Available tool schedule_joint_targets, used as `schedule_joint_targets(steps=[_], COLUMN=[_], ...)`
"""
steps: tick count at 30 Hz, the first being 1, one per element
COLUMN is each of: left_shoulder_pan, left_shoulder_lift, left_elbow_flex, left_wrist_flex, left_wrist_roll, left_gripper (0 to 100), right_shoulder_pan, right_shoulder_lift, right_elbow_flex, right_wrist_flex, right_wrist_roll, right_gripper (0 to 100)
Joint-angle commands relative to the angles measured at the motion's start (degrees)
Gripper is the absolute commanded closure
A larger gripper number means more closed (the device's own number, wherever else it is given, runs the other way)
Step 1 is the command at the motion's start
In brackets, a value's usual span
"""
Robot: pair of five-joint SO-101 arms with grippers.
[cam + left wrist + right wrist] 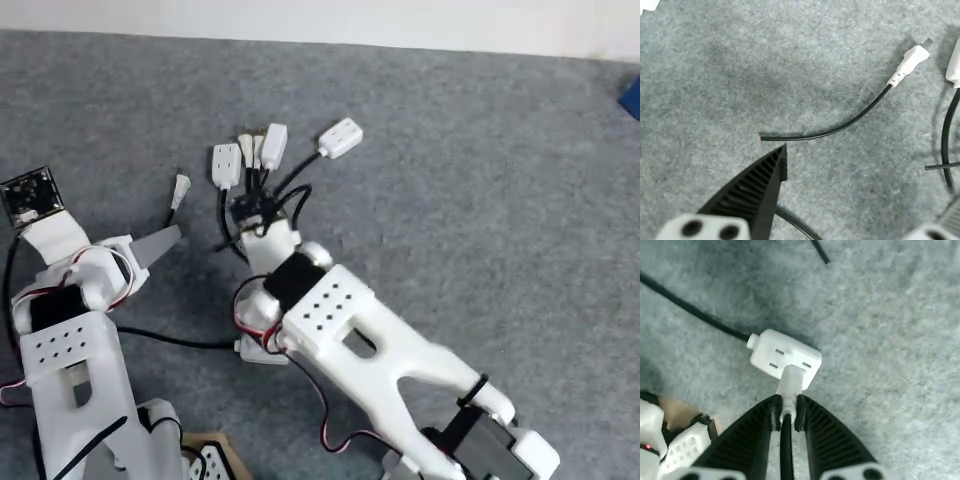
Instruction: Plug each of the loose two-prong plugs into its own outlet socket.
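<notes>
White plastic shells on left arm point(60, 345) and right arm point(335, 312), hole grids on top. Black servo blocks point(293, 277), red-white-black wires point(327, 422) looped at joints. Black ribbed triangular claw fingers point(755, 435), white bases point(705, 226) with round screw holes.

Soft, even light falls from above on the grey carpeted counter point(500, 200), with no glare anywhere. In the right wrist view a diffuse dark shadow spreads beside the outlet socket point(785, 359). In the left wrist view a fainter one edges the loose plug point(909, 62).
</notes>
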Motion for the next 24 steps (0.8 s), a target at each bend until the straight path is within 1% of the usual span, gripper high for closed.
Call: schedule_joint_targets(steps=[1, 10, 16, 24], left_shoulder_pan=[-0.7, -0.7, -0.7, -0.7], left_shoulder_lift=[-0.3, -0.3, -0.3, -0.3], left_elbow_flex=[-1.2, -1.4, -1.4, -1.4], left_wrist_flex=[-1.1, -1.0, -0.8, -0.8], left_wrist_roll=[0.3, 0.3, 0.3, 0.3], left_gripper=[51, 51, 51, 51], right_shoulder_pan=[-1.0, 2.3, 2.3, 2.2], right_shoulder_lift=[-0.3, -0.3, -0.3, -0.4], right_elbow_flex=[0.7, 2.4, 3.3, 6.2], right_wrist_flex=[-0.7, -1.5, -2.6, -6.6], right_wrist_roll=[-0.6, -0.2, -0.1, -0.1], right_gripper=[99.1, 99.1, 99.1, 99.1])
